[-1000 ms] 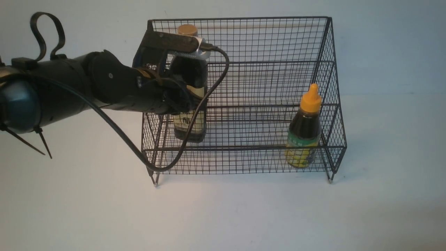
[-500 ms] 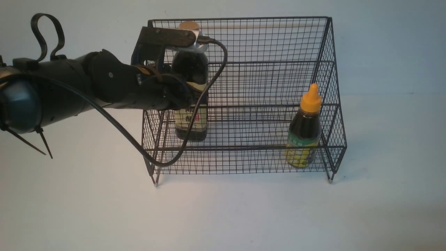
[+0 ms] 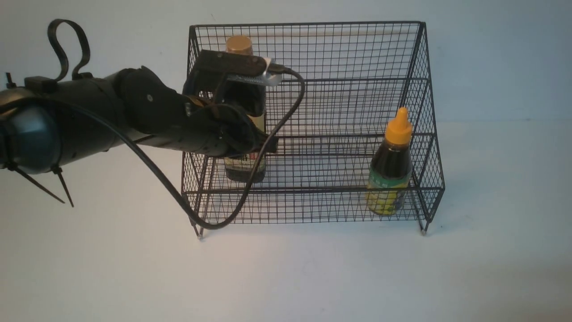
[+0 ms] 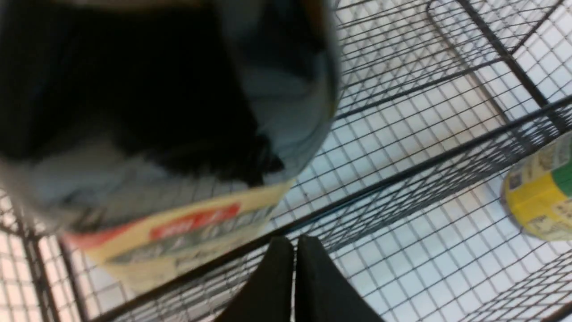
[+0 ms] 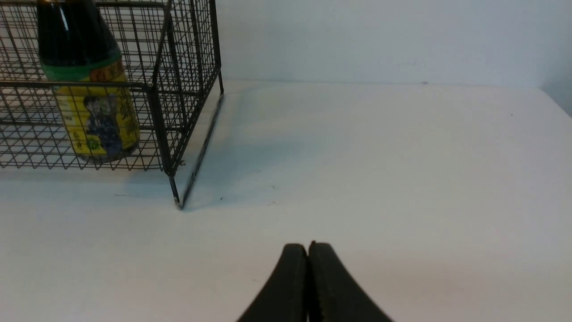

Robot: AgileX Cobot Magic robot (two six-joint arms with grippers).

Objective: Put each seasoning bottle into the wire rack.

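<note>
The tall seasoning bottle [image 3: 238, 44] with a gold cap stands inside the wire rack [image 3: 308, 23] at its left end, its body mostly hidden by my left arm. My left gripper [image 3: 268, 145] is shut and empty just in front of that bottle. In the left wrist view the tall bottle [image 4: 178, 112] fills the upper left of the frame, blurred, beside the left gripper [image 4: 293, 243]. The short seasoning bottle [image 3: 390, 167] with an orange nozzle cap stands at the rack's front right. My right gripper [image 5: 307, 248] is shut and empty over bare table, apart from the rack [image 5: 158, 125] and the short bottle [image 5: 87, 89].
A black cable [image 3: 210, 223] loops down from the left wrist in front of the rack's left front corner. The white table [image 3: 313, 277] runs to a pale wall behind. The rack's feet [image 3: 423, 232] rest on the table.
My left arm rose a little, then came down and shifted right in front of the tall bottle. The bottle's gold cap now shows slightly lower. The short bottle has not moved.
</note>
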